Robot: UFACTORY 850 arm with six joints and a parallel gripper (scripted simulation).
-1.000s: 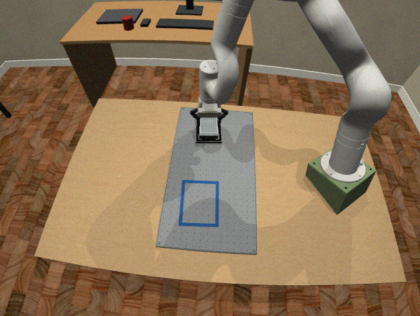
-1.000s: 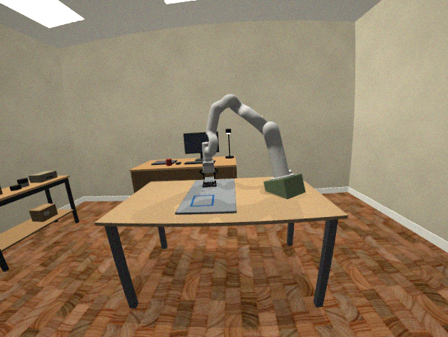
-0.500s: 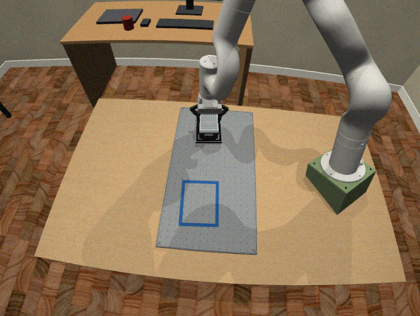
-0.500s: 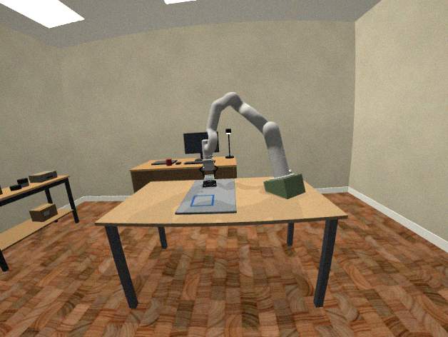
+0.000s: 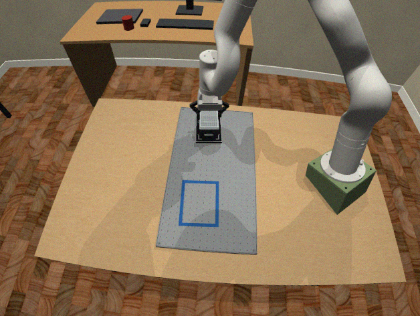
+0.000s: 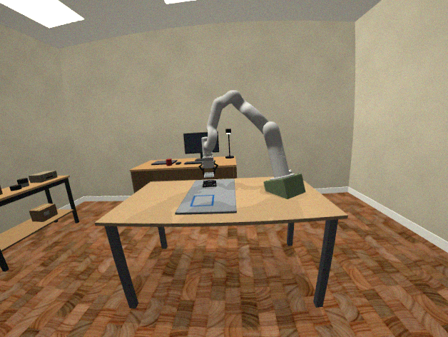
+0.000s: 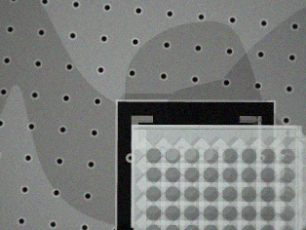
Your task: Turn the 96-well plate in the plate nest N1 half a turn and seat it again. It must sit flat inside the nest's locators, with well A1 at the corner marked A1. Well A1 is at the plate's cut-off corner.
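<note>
My gripper [image 5: 208, 117] is shut on the white 96-well plate [image 5: 208, 120] and holds it above the black plate nest N1 [image 5: 208, 136] at the far end of the grey perforated mat [image 5: 212, 176]. In the wrist view the plate [image 7: 214, 177] fills the lower right and hangs over the nest [image 7: 195, 113], shifted from it; two grey locators show at the nest's far edge. The fingers themselves are out of the wrist view. In the exterior view the plate [image 6: 207, 175] hangs clear above the nest [image 6: 208, 183]. I cannot tell where the cut-off corner lies.
A blue rectangle outline [image 5: 199, 203] is marked on the near half of the mat. The arm's green base block [image 5: 340, 179] stands on the table's right side. A desk with a keyboard and a red cup [image 5: 127, 22] stands behind the table.
</note>
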